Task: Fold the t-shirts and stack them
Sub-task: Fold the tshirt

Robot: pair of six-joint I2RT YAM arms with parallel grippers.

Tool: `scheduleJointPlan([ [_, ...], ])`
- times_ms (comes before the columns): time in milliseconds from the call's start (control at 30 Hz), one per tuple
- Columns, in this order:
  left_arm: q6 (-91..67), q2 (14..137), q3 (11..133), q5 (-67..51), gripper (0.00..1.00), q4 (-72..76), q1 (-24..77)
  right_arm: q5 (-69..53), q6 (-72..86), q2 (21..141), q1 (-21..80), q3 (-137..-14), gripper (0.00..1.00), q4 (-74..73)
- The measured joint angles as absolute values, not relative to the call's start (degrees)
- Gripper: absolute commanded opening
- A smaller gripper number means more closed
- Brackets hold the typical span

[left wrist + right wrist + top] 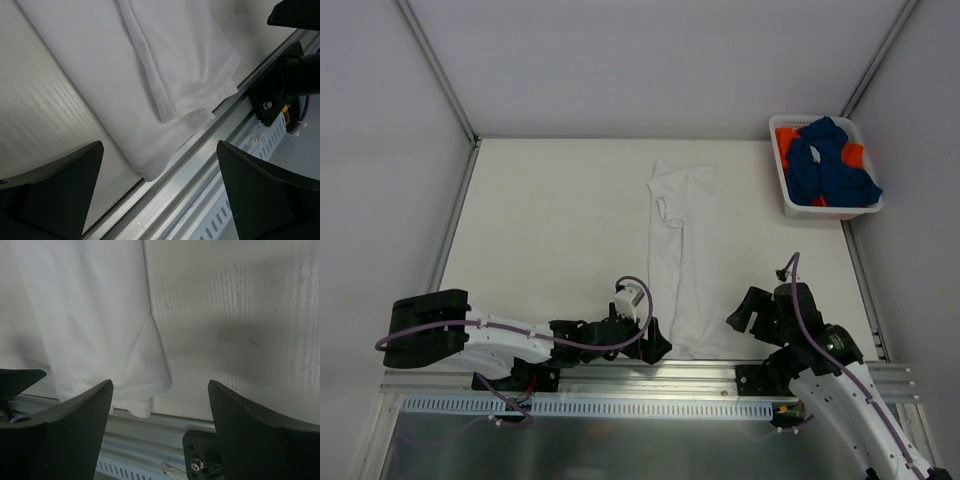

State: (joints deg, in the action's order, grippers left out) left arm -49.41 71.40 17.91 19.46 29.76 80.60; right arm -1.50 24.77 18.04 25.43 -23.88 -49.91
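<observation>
A white t-shirt [685,265] lies folded into a long narrow strip down the middle of the table, its hem at the near edge. My left gripper [658,345] hovers open by the hem's left corner [150,172], nothing between its fingers. To the right, my right gripper [748,312] stands open beside the hem's right corner [142,407], empty too. Dark blue t-shirts [830,165] and orange t-shirts [786,140] are heaped in the basket at the far right.
The white plastic basket [790,205] stands at the back right corner. A metal rail [650,375] runs along the table's near edge, just under the shirt's hem. Frame posts rise at the table's back corners.
</observation>
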Motion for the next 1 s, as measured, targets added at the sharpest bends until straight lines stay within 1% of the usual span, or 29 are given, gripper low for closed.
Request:
scheduleJointPlan([
  [133, -51.37, 73.32, 17.91, 19.22, 0.99, 31.86, 81.76, -1.43, 27.05, 16.40, 26.63, -22.31, 0.81, -50.76],
  [333, -53.63, 75.35, 17.91, 18.61, 0.99, 32.86, 83.22, -1.52, 30.72, 18.35, 30.85, -18.06, 0.81, -48.64],
  [467, -54.65, 75.77, 17.91, 18.52, 0.99, 33.54, 83.72, 1.69, 34.83, 21.37, 38.85, -16.97, 0.81, -45.45],
  [633, -54.85, 75.81, 17.91, 18.57, 0.99, 33.80, 84.05, 9.65, 41.23, 31.16, 52.45, -18.55, 0.83, -40.71],
  [700, -54.85, 75.75, 17.89, 18.63, 0.99, 33.82, 84.03, 12.47, 43.29, 35.03, 56.42, -19.62, 0.83, -40.01],
  [800, -54.83, 75.29, 17.69, 18.76, 0.99, 33.76, 84.05, 15.75, 45.21, 38.33, 58.35, -20.86, 0.83, -40.01],
  [1000, -54.87, 73.58, 16.23, 20.49, 0.99, 33.76, 84.05, 18.92, 47.05, 37.80, 58.76, -21.76, 0.82, -39.94],
])
